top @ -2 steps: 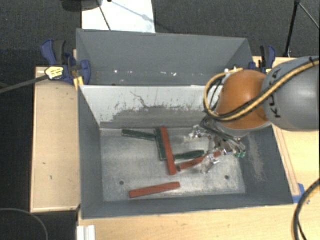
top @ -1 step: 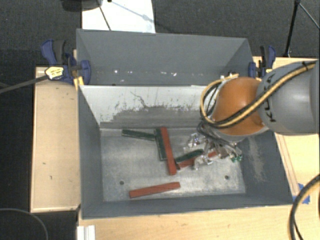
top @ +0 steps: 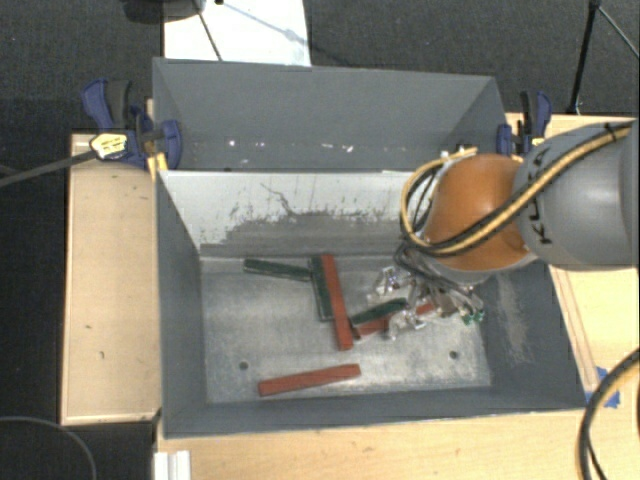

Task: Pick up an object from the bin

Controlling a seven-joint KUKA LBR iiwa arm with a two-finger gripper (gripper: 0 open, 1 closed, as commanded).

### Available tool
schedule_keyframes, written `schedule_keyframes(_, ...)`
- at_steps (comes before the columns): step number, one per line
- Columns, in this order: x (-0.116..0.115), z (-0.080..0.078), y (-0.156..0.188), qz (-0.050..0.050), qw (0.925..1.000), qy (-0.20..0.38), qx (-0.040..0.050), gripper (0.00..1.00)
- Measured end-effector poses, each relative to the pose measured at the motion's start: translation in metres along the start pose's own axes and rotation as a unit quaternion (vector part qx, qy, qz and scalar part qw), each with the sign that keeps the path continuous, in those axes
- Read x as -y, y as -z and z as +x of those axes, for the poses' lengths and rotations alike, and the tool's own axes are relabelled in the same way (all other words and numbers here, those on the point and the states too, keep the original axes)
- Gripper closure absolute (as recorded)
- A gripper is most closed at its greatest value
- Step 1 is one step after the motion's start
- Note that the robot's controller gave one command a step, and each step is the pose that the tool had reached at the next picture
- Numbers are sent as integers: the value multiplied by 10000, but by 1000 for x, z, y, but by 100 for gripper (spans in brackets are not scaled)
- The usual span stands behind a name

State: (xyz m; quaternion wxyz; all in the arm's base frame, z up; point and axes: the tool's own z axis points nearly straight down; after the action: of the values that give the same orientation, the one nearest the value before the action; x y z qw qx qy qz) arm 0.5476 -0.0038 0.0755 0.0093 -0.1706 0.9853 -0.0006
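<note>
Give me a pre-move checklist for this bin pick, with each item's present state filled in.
1. End effector low inside the bin, right of centre: ok.
2. A target within reach, the short dark green piece right beside it: ok.
3. That piece clear of neighbours: not ok, it seems to touch the slanted red-brown bar.
4. Piece actually held: cannot tell.
5. Front red-brown bar lying apart from the end effector: ok.

Soft, even light falls from above on my bin (top: 320, 118), paling its scuffed floor, glinting off my orange cover (top: 475, 208), shadows faint beneath me.
</note>
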Motion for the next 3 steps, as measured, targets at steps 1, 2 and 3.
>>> schedule_keyframes(1, -1, 1, 3, -10, 10000, 4, -33, 100)
schedule_keyframes(2, -1, 4, 21, -32, 9999, 6, -106, 100)
schedule_keyframes(3, -1, 2, 36, -18, 10000, 6, -73, 100)
